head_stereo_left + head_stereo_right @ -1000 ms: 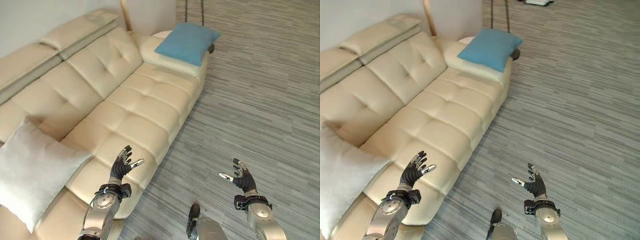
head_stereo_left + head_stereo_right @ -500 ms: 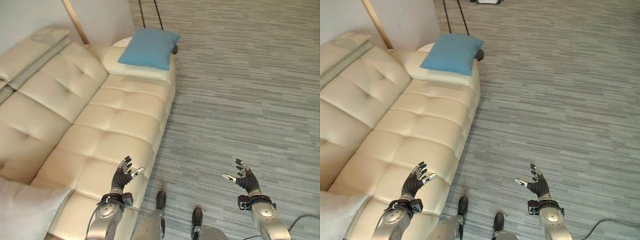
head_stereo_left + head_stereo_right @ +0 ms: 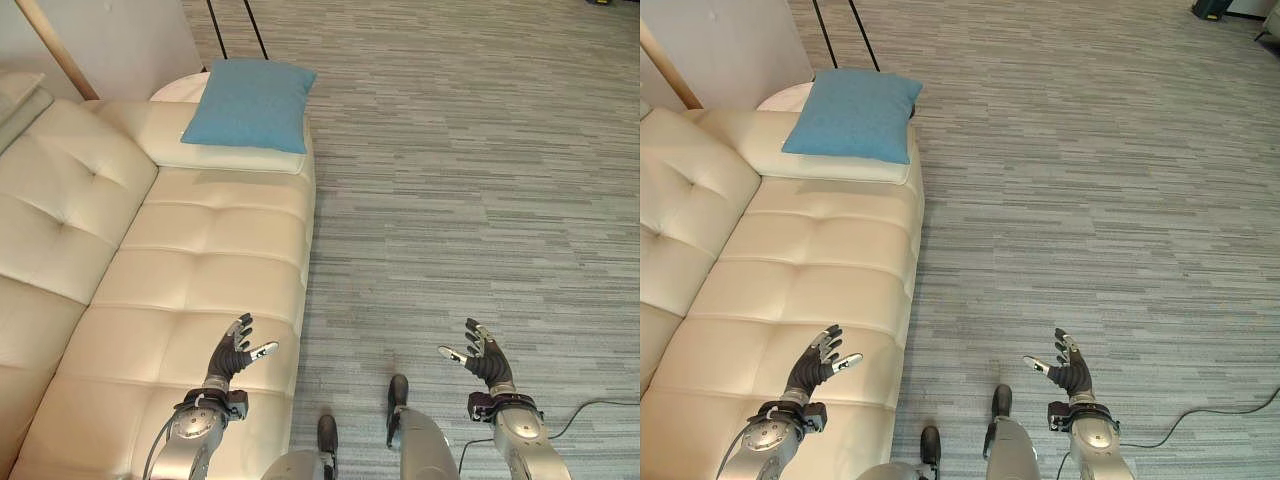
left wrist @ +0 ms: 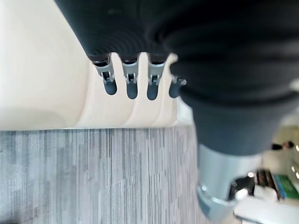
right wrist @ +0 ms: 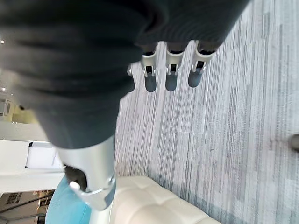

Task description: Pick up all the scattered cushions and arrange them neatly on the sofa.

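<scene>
In the eye views, a blue cushion [image 3: 248,104] lies on the sofa [image 3: 200,260] arm, well ahead of the left hand [image 3: 232,355], whose spread, empty fingers [image 3: 243,325] hover over the seat's front edge. The right hand [image 3: 482,358] hangs open over the carpet [image 3: 480,180]. Both wrist views show straight fingers holding nothing.

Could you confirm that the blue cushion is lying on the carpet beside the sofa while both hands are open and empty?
Not quite: the blue cushion lies on the sofa's far end, not on the carpet, as the left eye view shows. The rest holds: the left hand and the right hand are both open and empty.
</scene>
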Motion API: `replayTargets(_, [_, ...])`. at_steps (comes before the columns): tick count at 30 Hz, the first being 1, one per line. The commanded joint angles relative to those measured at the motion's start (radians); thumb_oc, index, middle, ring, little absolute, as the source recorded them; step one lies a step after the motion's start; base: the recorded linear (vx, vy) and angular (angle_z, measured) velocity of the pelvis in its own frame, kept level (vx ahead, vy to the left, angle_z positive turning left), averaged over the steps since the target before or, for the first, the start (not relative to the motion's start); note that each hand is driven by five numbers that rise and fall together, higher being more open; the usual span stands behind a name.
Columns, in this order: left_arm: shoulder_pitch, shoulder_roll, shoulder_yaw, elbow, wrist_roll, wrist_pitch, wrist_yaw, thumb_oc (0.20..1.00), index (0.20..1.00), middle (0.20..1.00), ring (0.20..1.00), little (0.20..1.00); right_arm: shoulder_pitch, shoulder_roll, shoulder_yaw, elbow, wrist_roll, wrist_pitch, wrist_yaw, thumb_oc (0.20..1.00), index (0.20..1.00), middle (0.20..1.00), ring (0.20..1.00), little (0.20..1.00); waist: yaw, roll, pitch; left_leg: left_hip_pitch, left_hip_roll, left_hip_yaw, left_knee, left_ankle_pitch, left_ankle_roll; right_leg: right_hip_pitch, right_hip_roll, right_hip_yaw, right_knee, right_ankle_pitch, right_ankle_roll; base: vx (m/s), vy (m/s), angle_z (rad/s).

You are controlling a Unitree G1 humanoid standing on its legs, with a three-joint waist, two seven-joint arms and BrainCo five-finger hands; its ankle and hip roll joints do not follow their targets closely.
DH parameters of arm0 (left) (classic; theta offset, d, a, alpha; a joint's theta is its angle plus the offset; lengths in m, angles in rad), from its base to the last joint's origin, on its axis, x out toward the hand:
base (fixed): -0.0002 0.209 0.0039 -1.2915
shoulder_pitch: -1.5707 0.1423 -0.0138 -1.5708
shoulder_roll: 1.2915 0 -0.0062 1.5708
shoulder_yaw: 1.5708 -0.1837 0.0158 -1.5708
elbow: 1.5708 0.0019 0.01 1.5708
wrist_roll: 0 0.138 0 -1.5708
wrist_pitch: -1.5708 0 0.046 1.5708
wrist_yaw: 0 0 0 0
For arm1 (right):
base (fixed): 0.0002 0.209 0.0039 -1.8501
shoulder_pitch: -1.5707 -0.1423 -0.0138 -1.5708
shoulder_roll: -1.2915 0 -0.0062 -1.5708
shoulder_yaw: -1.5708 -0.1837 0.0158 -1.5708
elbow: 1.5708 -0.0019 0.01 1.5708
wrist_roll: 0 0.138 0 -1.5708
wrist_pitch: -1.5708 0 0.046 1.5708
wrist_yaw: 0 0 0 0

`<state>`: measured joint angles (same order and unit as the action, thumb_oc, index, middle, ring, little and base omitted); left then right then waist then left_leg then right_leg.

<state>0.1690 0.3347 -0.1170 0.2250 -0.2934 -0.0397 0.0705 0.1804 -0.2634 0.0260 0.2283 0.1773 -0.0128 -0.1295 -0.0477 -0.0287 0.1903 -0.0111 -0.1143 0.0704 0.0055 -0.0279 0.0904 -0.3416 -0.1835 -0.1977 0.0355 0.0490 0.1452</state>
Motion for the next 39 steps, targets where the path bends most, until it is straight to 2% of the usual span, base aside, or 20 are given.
replayTargets(1, [-0.039,0.016,0.020,-0.075,0.012,-0.055,0.002,1.000,1.000,1.000,1.000,1.000,-0.032,-0.037,-0.034,-0.044,0.015,-0.038,-0.013,1.000,1.000,1.000,1.000,1.000,-0.010,0.019,0.026,0.066,0.093,-0.033,-0.009,-0.112,-0.093,0.084,0.053,-0.013,-0.008,-0.009,0.027,0.26,-0.109,0.19])
replayTargets(3, [-0.048,-0.011,0.018,-0.063,-0.017,-0.054,0.002,1.000,1.000,1.000,1.000,1.000,-0.014,-0.036,-0.043,-0.037,0.037,-0.045,-0.003,1.000,1.000,1.000,1.000,1.000,-0.025,0.018,-0.009,0.105,0.111,-0.034,0.055,-0.176,-0.116,0.125,0.063,-0.004,0.021,0.000,-0.012,0.54,-0.236,0.26])
replayTargets(4, [-0.048,-0.019,0.019,-0.063,-0.025,-0.053,0.000,1.000,1.000,1.000,1.000,1.000,-0.010,-0.039,-0.047,-0.041,0.044,-0.051,-0.001,1.000,1.000,1.000,1.000,1.000,-0.026,0.023,-0.017,0.103,0.120,-0.032,0.092,-0.181,-0.126,0.142,0.066,-0.011,0.024,-0.012,-0.020,0.42,-0.210,0.50])
replayTargets(8, [-0.052,-0.031,0.019,-0.060,-0.046,-0.049,0.003,1.000,1.000,1.000,1.000,1.000,-0.008,-0.062,-0.048,-0.043,0.052,-0.051,0.003,1.000,1.000,1.000,1.000,1.000,-0.021,0.029,-0.012,0.010,0.134,-0.039,0.342,-0.106,-0.161,0.214,0.089,-0.017,0.011,-0.062,-0.062,0.24,-0.137,0.22])
replayTargets(11, [-0.056,-0.032,0.019,-0.061,-0.049,-0.045,0.002,1.000,1.000,1.000,1.000,1.000,-0.011,-0.070,-0.047,-0.045,0.046,-0.049,0.000,1.000,1.000,1.000,1.000,1.000,-0.011,0.020,-0.002,-0.057,0.136,-0.039,0.397,-0.087,-0.158,0.243,0.085,-0.014,0.006,-0.087,-0.075,0.19,-0.056,-0.10])
replayTargets(12, [-0.052,-0.031,0.020,-0.059,-0.043,-0.041,0.000,1.000,1.000,1.000,1.000,1.000,-0.014,-0.076,-0.045,-0.048,0.042,-0.047,-0.001,1.000,1.000,1.000,1.000,1.000,0.002,0.009,0.000,-0.111,0.134,-0.037,0.350,-0.118,-0.142,0.268,0.079,-0.007,-0.001,-0.108,-0.073,0.27,0.000,-0.01])
replayTargets(14, [-0.046,-0.033,0.017,-0.057,-0.038,-0.039,0.000,1.000,1.000,1.000,1.000,1.000,-0.016,-0.080,-0.044,-0.049,0.037,-0.047,-0.002,1.000,1.000,1.000,1.000,1.000,0.016,0.009,0.001,-0.130,0.135,-0.046,0.274,-0.108,-0.139,0.291,0.081,0.003,-0.007,-0.123,-0.068,0.29,0.043,0.14])
replayTargets(17, [-0.050,-0.031,0.008,-0.053,-0.028,-0.036,0.008,1.000,1.000,1.000,1.000,1.000,-0.026,-0.091,-0.036,-0.042,0.020,-0.050,-0.017,1.000,1.000,1.000,1.000,1.000,0.041,0.028,0.006,-0.208,0.159,-0.073,0.090,0.038,-0.158,0.342,0.103,0.010,-0.024,-0.153,-0.067,0.25,0.085,-0.08])
replayTargets(20, [-0.062,-0.019,0.005,-0.056,-0.014,-0.043,0.012,1.000,1.000,1.000,1.000,1.000,-0.028,-0.092,-0.031,-0.032,0.008,-0.046,-0.030,1.000,1.000,1.000,1.000,1.000,0.065,0.025,0.016,-0.259,0.163,-0.066,-0.013,0.094,-0.172,0.393,0.110,0.023,-0.045,-0.176,-0.062,0.33,0.123,-0.20])
replayTargets(22, [-0.059,-0.015,0.008,-0.061,-0.010,-0.045,0.012,1.000,1.000,1.000,1.000,1.000,-0.026,-0.091,-0.031,-0.030,0.002,-0.043,-0.031,1.000,1.000,1.000,1.000,1.000,0.070,0.025,0.013,-0.267,0.168,-0.056,-0.014,0.103,-0.176,0.406,0.108,0.029,-0.049,-0.181,-0.059,0.33,0.169,-0.24])
replayTargets(23, [-0.041,-0.017,0.017,-0.064,0.000,-0.045,0.001,1.000,1.000,1.000,1.000,1.000,-0.017,-0.082,-0.032,-0.028,-0.020,-0.040,-0.011,1.000,1.000,1.000,1.000,1.000,0.074,0.024,-0.013,-0.252,0.168,-0.060,0.009,0.116,-0.164,0.443,0.093,0.049,-0.041,-0.197,-0.038,0.38,0.203,-0.37])
replayTargets(25, [-0.041,-0.017,0.017,-0.064,0.000,-0.045,0.001,1.000,1.000,1.000,1.000,1.000,-0.017,-0.081,-0.032,-0.028,-0.020,-0.039,-0.011,1.000,1.000,1.000,1.000,1.000,0.074,0.023,-0.014,-0.255,0.166,-0.060,0.014,0.113,-0.164,0.442,0.092,0.049,-0.040,-0.198,-0.038,0.31,0.183,-0.42])
replayTargets(26, [-0.039,-0.003,0.013,-0.058,0.000,-0.039,-0.005,1.000,1.000,1.000,1.000,1.000,-0.014,-0.067,-0.032,-0.032,-0.021,-0.030,-0.002,1.000,1.000,1.000,1.000,1.000,0.077,0.005,-0.019,-0.254,0.147,-0.053,0.071,0.076,-0.139,0.439,0.060,0.073,0.035,-0.217,-0.024,0.24,0.163,-0.40])
replayTargets(28, [-0.035,0.004,0.011,-0.059,0.001,-0.037,-0.009,1.000,1.000,1.000,1.000,1.000,-0.014,-0.059,-0.030,-0.033,-0.018,-0.029,0.006,1.000,1.000,1.000,1.000,1.000,0.077,0.002,-0.020,-0.249,0.144,-0.049,0.087,0.063,-0.126,0.415,0.052,0.081,0.099,-0.210,-0.016,0.26,0.202,-0.36])
replayTargets(29, [-0.032,0.021,0.011,-0.060,-0.002,-0.031,-0.008,1.000,1.000,1.000,1.000,1.000,-0.029,-0.051,-0.014,-0.017,-0.024,-0.025,0.011,1.000,1.000,1.000,1.000,1.000,0.078,-0.006,-0.008,-0.223,0.135,-0.029,0.107,0.027,-0.097,0.339,0.030,0.099,0.251,-0.166,0.010,0.26,0.228,-0.38])
replayTargets(31, [-0.031,0.027,0.016,-0.059,-0.005,-0.030,-0.007,1.000,1.000,1.000,1.000,1.000,-0.030,-0.049,-0.011,-0.020,-0.029,-0.019,0.014,1.000,1.000,1.000,1.000,1.000,0.075,-0.003,-0.006,-0.211,0.132,-0.023,0.112,0.014,-0.086,0.309,0.018,0.093,0.313,-0.142,0.020,0.20,0.159,-0.27])
replayTargets(32, [-0.019,0.035,0.020,-0.060,0.000,-0.028,-0.012,1.000,1.000,1.000,1.000,1.000,-0.015,-0.037,-0.011,-0.031,-0.034,-0.014,0.027,1.000,1.000,1.000,1.000,1.000,0.067,0.001,0.000,-0.166,0.127,-0.010,0.103,-0.011,-0.067,0.248,0.000,0.086,0.410,-0.076,0.024,0.27,0.142,-0.11])
replayTargets(33, [-0.016,0.036,0.021,-0.063,-0.003,-0.028,-0.012,1.000,1.000,1.000,1.000,1.000,-0.011,-0.036,-0.011,-0.031,-0.032,-0.014,0.028,1.000,1.000,1.000,1.000,1.000,0.060,0.007,0.002,-0.140,0.129,-0.004,0.094,-0.020,-0.062,0.215,-0.002,0.077,0.427,-0.061,0.016,0.27,0.141,-0.02])
replayTargets(37, [-0.008,0.031,0.026,-0.073,-0.015,-0.026,-0.019,1.000,1.000,1.000,1.000,1.000,-0.021,-0.032,-0.015,-0.018,-0.017,-0.013,0.026,1.000,1.000,1.000,1.000,1.000,0.038,0.016,0.018,-0.052,0.125,0.016,0.049,-0.056,-0.066,0.142,-0.008,-0.002,0.281,-0.083,-0.004,0.30,0.016,-0.15])
replayTargets(39, [-0.013,0.027,0.024,-0.069,-0.016,-0.027,-0.013,1.000,1.000,1.000,1.000,1.000,-0.020,-0.031,-0.010,-0.017,-0.009,-0.015,0.021,1.000,1.000,1.000,1.000,1.000,0.021,0.015,0.031,-0.012,0.123,0.007,0.039,-0.075,-0.077,0.120,0.017,-0.009,0.164,-0.065,0.002,0.31,-0.094,-0.10])
